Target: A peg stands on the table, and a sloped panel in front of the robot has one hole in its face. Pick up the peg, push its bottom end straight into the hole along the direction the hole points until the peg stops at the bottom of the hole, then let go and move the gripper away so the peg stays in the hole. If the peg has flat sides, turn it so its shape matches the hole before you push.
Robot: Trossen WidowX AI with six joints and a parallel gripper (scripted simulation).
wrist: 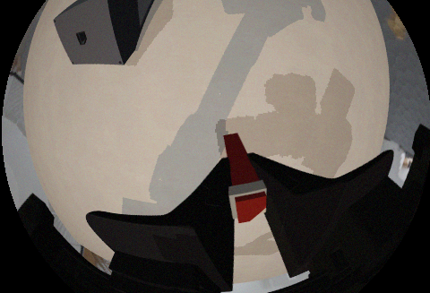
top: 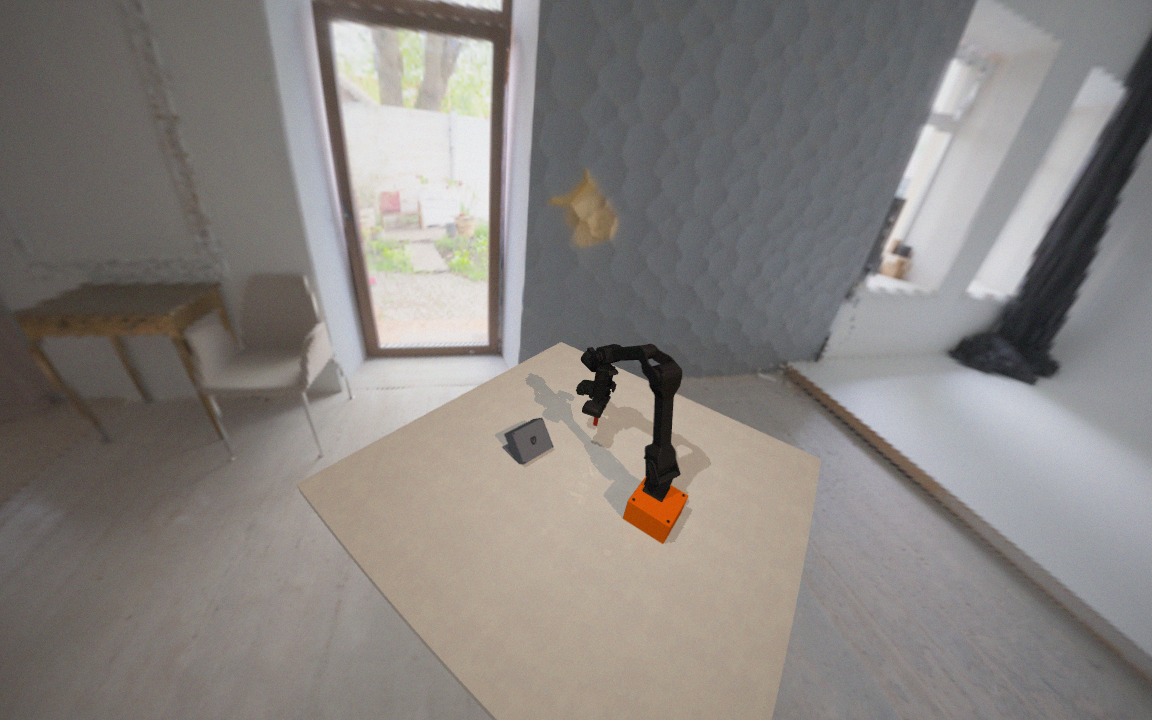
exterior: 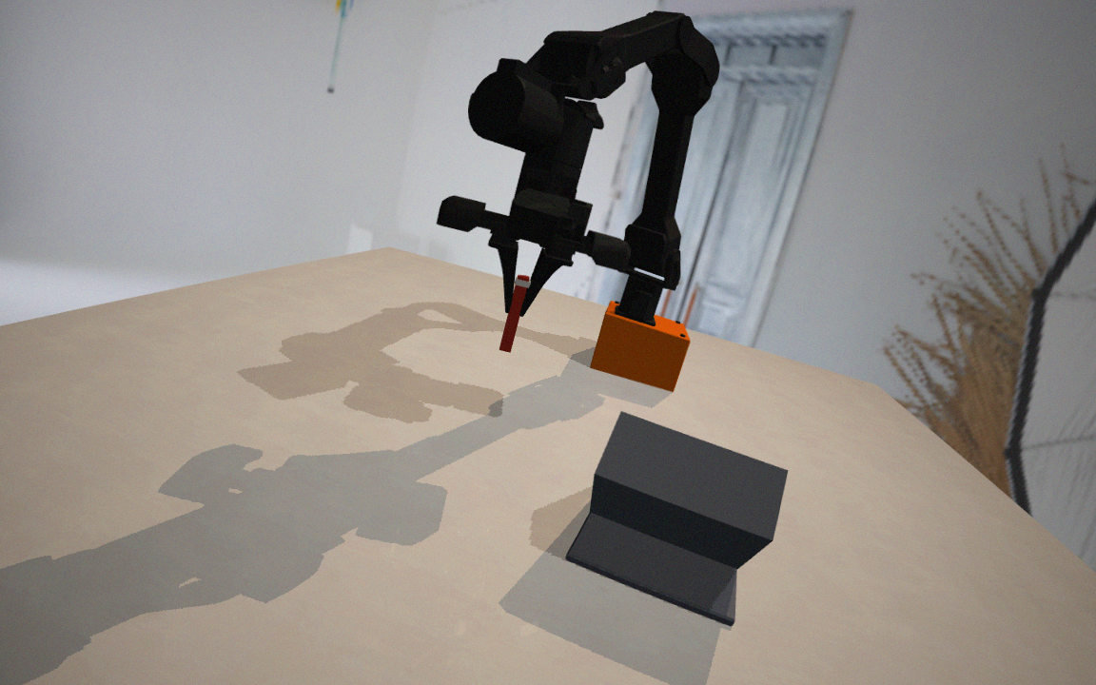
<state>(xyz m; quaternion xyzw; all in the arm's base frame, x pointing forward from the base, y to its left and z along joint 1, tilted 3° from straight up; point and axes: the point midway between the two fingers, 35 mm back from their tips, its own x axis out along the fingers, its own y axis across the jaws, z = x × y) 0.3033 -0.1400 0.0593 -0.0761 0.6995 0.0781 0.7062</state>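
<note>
Aloft near the center of the top view, your black arm (top: 663, 411) (exterior: 675, 127) arches over the pale table (top: 473, 555) (exterior: 832, 442) (wrist: 112, 118), its orange base (top: 652, 519) (exterior: 638, 349) below and to the right. Down and left of the gripper in that view sits the gray sloped panel (top: 530, 440) (exterior: 688, 468) (wrist: 91, 29), its hole (top: 533, 440) (wrist: 81, 38) unfilled; the wrist view puts both at upper left. Your gripper (top: 595, 413) (exterior: 515, 313) (wrist: 238, 162) is nearly closed, its fingers clamped on the red peg (top: 595, 421) (exterior: 512, 323) (wrist: 242, 163), which appears raised off the tabletop, pale-banded end up, at center in the exterior view. The pick looks done, and the carry is the step in hand. Next, you should bring the peg to the panel, tilt it onto the hole's axis and turn its flat sides to match the angular opening before pushing; a skewed approach could catch the rim.
</note>
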